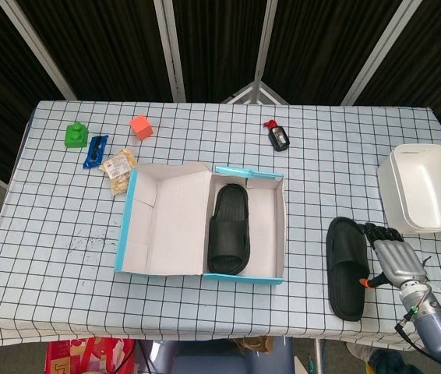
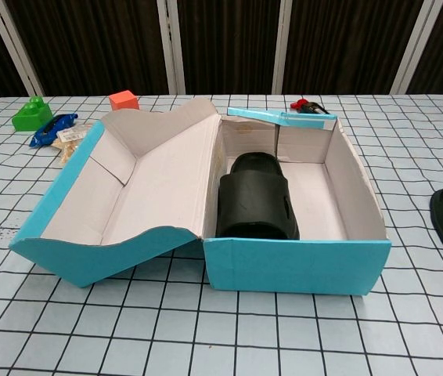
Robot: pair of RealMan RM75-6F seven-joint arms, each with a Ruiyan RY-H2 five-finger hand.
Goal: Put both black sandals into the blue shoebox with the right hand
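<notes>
With our right hand (image 1: 393, 257) hovering unclenched, fingers spread and holding nothing, just at 3 o'clock of the loose sandal (image 1: 347, 267) we judge it is lining up to grasp, the other sandal (image 1: 228, 230) already lies in the shoebox (image 1: 202, 274) at 9 o'clock.

Two black sandals: one (image 1: 230, 238) inside blue shoebox (image 1: 130, 204), other (image 1: 346, 267) on table right of shoebox. One shoebox. One white bin (image 1: 422, 188) far right of shoebox. Left of shoebox: one green block (image 1: 74, 135), one orange block (image 1: 141, 126), one blue item (image 1: 94, 151), one snack packet (image 1: 118, 166). One small black bottle (image 1: 279, 136) behind shoebox.
</notes>
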